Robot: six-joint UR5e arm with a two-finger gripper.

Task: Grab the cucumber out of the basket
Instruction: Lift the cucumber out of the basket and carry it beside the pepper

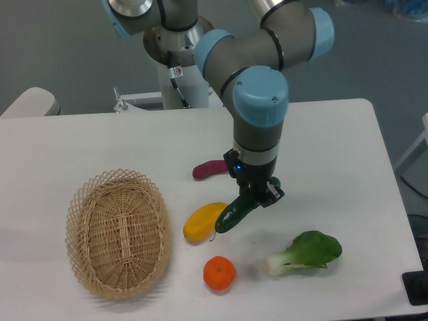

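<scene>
The dark green cucumber (235, 215) hangs tilted from my gripper (257, 197), which is shut on its upper end. It is held over the table just right of the yellow fruit (204, 221), its lower tip near that fruit. The oval wicker basket (118, 231) lies at the left of the table, well apart from the gripper, with nothing visible inside it.
A purple-red vegetable (210, 169) lies behind the yellow fruit. An orange (219, 273) sits near the front edge. A bok choy (304, 253) lies to the right of it. The robot's base (175, 63) stands at the table's far side.
</scene>
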